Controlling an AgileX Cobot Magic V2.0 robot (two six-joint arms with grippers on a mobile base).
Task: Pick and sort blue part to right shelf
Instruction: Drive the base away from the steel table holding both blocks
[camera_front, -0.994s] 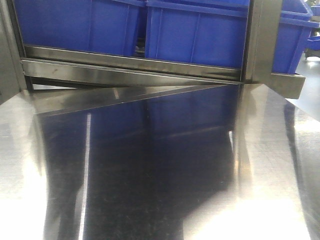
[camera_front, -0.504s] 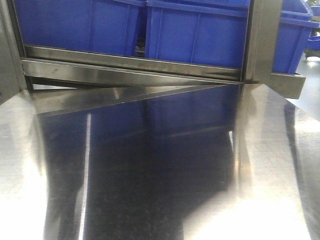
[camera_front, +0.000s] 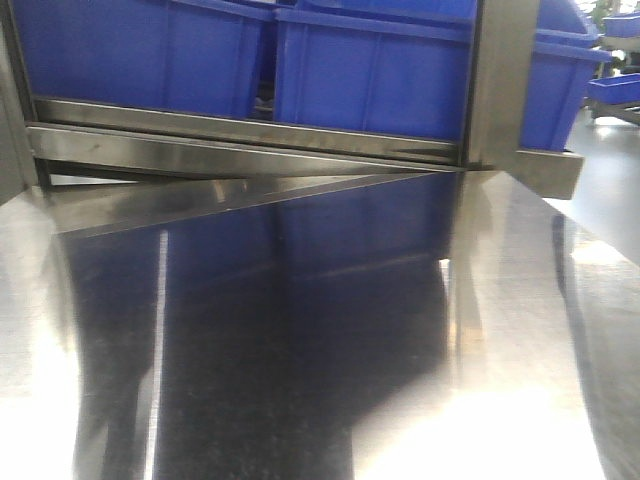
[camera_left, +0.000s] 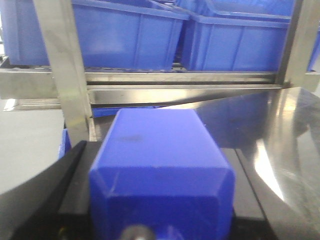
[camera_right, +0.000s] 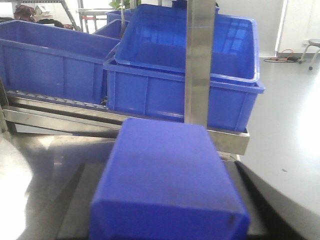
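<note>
From the front I see only counter (camera_front: 520, 330) and right shelf (camera_front: 250, 155), wrist views add left gripper (camera_left: 161, 150), right gripper (camera_right: 161, 167), each clamping a blue part (camera_left: 160, 185).

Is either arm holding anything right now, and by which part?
Cannot tell. Each wrist view shows a blue block, left and right, flanked by dark fingers, but any contact is hidden.

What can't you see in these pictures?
Left wrist view: a blue block fills the foreground, hiding whether the left tool is open or shut.
Right wrist view: another blue block hides the right tool likewise.
Front view: the top edge cuts off the blue bins, so their insides stay unseen.
</note>
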